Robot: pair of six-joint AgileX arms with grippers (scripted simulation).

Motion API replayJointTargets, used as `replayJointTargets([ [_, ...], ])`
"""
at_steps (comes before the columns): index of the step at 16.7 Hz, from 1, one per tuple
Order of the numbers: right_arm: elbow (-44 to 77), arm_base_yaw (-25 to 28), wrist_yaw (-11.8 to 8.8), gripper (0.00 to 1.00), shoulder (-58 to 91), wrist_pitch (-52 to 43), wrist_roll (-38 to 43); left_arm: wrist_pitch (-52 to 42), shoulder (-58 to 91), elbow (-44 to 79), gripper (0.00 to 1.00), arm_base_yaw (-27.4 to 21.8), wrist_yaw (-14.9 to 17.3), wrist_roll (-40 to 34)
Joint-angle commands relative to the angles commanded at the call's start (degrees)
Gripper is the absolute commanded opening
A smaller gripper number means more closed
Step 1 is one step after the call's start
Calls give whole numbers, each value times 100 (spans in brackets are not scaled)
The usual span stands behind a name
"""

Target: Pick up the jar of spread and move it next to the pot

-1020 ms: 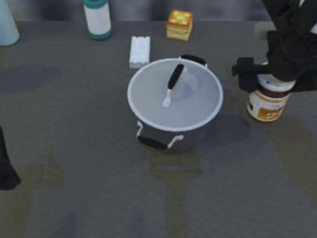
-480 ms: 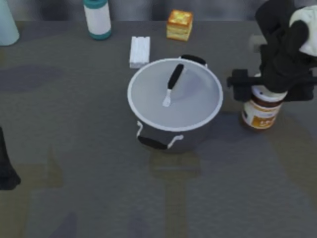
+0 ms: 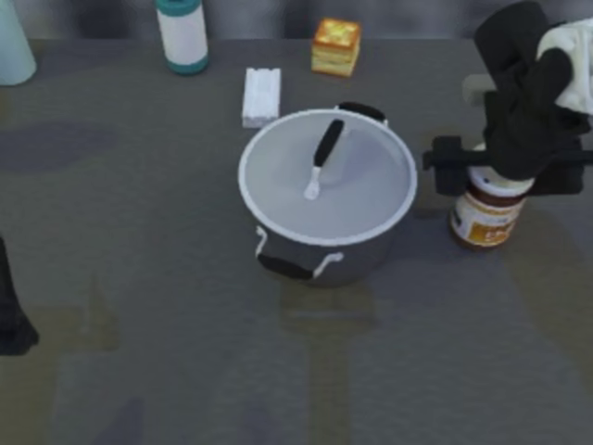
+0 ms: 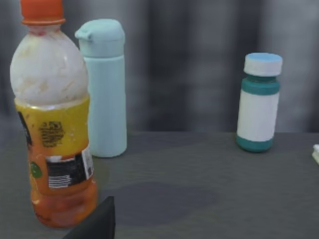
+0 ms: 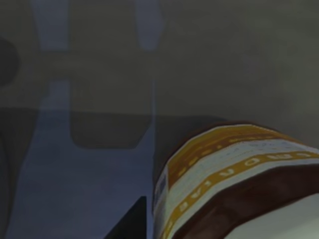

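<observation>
Our left arm (image 3: 11, 320) is parked at the table's left edge; we cannot tell its gripper state. The pot (image 3: 326, 190) stands in the middle. Just beside it on the right, our right gripper (image 3: 505, 167) is clamped on the jar (image 3: 484, 215). If we lower it too close, the jar may knock the pot.

Upright jar of spread (image 3: 485, 215) beside pot (image 3: 326, 195)
</observation>
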Motion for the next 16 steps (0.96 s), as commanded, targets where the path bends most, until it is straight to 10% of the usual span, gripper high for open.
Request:
replayJointTargets([
  [10,0,0,0,98,0,0,0,0,0,0,100,0,0,0],
  [16,0,0,0,100,0,0,0,0,0,0,100,0,0,0],
])
